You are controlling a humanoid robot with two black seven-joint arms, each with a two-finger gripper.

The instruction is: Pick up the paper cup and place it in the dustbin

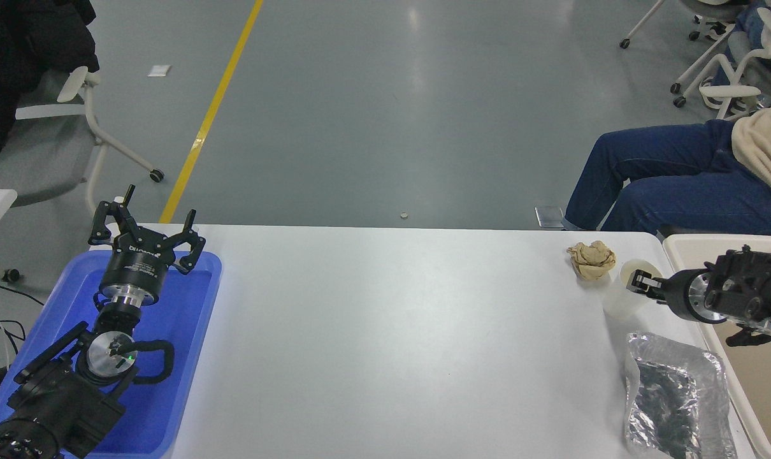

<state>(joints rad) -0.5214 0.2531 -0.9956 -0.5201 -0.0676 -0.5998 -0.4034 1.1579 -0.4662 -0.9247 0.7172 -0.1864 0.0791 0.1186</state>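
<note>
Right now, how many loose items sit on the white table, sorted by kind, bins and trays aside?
Small white paper cup: 1
Crumpled brown paper ball: 1
Crinkled silver foil bag: 1
Total: 3

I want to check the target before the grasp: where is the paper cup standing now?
In the head view the paper cup stands at the table's far right, just right of the brown paper ball, with the right gripper at its rim.
</note>
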